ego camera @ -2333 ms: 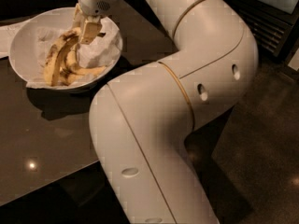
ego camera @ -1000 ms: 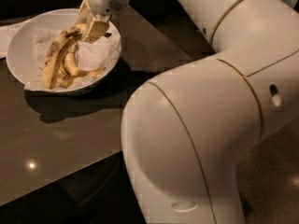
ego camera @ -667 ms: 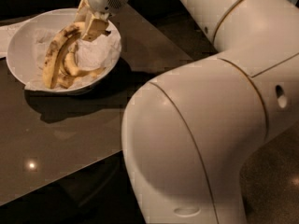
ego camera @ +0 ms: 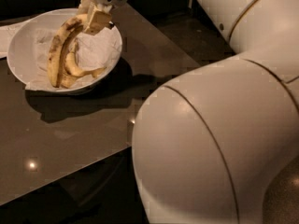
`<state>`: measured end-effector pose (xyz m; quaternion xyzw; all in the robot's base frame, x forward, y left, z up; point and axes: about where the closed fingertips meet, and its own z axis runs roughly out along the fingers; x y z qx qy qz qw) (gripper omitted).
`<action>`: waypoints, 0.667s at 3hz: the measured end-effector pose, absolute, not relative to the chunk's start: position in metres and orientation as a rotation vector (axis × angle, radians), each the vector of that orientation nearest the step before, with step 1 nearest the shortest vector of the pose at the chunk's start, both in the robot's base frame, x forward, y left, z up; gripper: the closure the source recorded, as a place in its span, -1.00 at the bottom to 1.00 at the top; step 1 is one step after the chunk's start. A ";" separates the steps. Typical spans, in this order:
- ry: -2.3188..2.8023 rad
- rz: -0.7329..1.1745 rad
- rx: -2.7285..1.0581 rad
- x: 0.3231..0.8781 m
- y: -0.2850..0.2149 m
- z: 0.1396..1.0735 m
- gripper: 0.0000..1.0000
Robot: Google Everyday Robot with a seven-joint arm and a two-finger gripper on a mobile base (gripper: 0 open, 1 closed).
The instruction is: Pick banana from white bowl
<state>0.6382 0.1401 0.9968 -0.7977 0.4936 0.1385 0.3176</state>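
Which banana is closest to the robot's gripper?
The longest banana, curved with brown blotches: its top end reaches the gripper above the white bowl. The shorter, paler bananas lie lower down.

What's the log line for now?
gripper: above bowl, shut on banana | banana: lower end in bowl | phase: lift

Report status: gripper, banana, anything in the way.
Gripper above white bowl, far side, jaws shut on banana, upper end. Lower end rests in bowl. Shorter bananas alongside; nothing blocks lift.
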 end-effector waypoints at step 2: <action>1.354 0.286 -2.050 0.634 0.124 1.015 1.00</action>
